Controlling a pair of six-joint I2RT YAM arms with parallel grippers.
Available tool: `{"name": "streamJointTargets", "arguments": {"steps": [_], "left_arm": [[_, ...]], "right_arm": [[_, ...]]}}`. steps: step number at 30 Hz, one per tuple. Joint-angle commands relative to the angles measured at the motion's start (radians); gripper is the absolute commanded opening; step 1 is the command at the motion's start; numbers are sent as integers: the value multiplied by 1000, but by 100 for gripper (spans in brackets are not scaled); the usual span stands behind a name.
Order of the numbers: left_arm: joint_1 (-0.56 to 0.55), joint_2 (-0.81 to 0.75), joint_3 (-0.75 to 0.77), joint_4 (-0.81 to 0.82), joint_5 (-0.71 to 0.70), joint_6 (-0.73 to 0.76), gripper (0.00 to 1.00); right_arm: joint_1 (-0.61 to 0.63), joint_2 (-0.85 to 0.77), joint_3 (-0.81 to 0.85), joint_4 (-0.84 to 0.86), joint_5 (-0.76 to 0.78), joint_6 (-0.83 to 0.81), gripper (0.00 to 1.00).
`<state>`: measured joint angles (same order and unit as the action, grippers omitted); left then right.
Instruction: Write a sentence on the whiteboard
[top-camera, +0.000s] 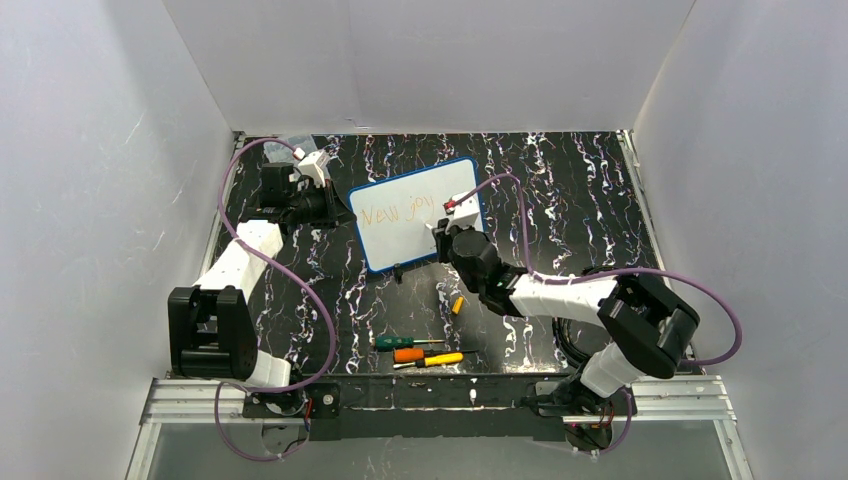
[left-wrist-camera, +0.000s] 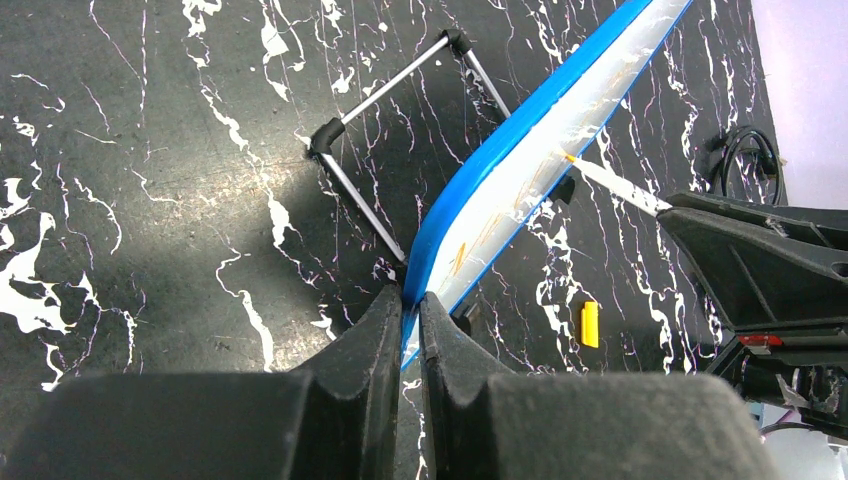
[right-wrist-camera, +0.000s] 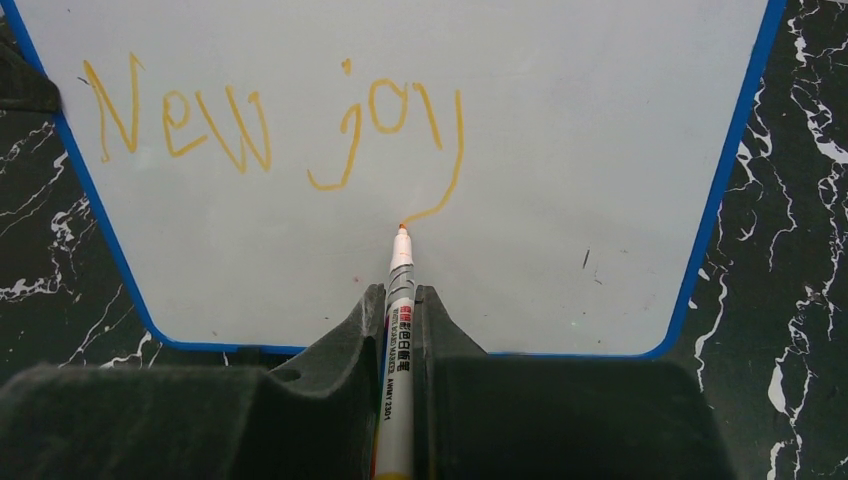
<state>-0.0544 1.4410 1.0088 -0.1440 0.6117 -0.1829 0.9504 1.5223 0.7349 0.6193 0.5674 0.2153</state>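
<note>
The whiteboard (top-camera: 415, 212) with its blue frame stands propped on the dark marbled table. Orange writing (right-wrist-camera: 270, 125) on it reads "New joy"; it also shows faintly in the top view (top-camera: 395, 213). My left gripper (left-wrist-camera: 412, 300) is shut on the board's blue left edge (left-wrist-camera: 440, 235). My right gripper (right-wrist-camera: 400, 300) is shut on a white marker (right-wrist-camera: 398, 330). The marker's orange tip (right-wrist-camera: 402, 229) touches the board at the end of the tail of the "y". In the left wrist view the marker (left-wrist-camera: 610, 185) meets the board from the right.
The board's wire stand (left-wrist-camera: 390, 160) rests on the table behind it. A small yellow marker cap (top-camera: 457, 304) lies in front of the board. A green screwdriver (top-camera: 405, 342), an orange one and a yellow one (top-camera: 425, 357) lie near the front edge. White walls enclose the table.
</note>
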Motion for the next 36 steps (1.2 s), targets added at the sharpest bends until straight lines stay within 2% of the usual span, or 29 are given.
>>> {"name": "streamJointTargets", "arguments": {"steps": [1, 10, 17, 26, 36], "left_arm": [[-2, -71, 4, -3, 22, 2, 0], [-2, -73, -1, -8, 13, 3, 0], [-3, -79, -5, -8, 13, 3, 0], [-2, -82, -6, -14, 4, 10, 0], [-3, -70, 0, -17, 8, 13, 0]], "right_arm": [[10, -33, 12, -4, 1, 13, 1], [8, -157, 16, -87, 22, 1, 1], [-117, -198, 0, -88, -149, 19, 1], [-242, -170, 27, -31, -318, 58, 1], [-270, -97, 73, 41, -344, 71, 1]]}}
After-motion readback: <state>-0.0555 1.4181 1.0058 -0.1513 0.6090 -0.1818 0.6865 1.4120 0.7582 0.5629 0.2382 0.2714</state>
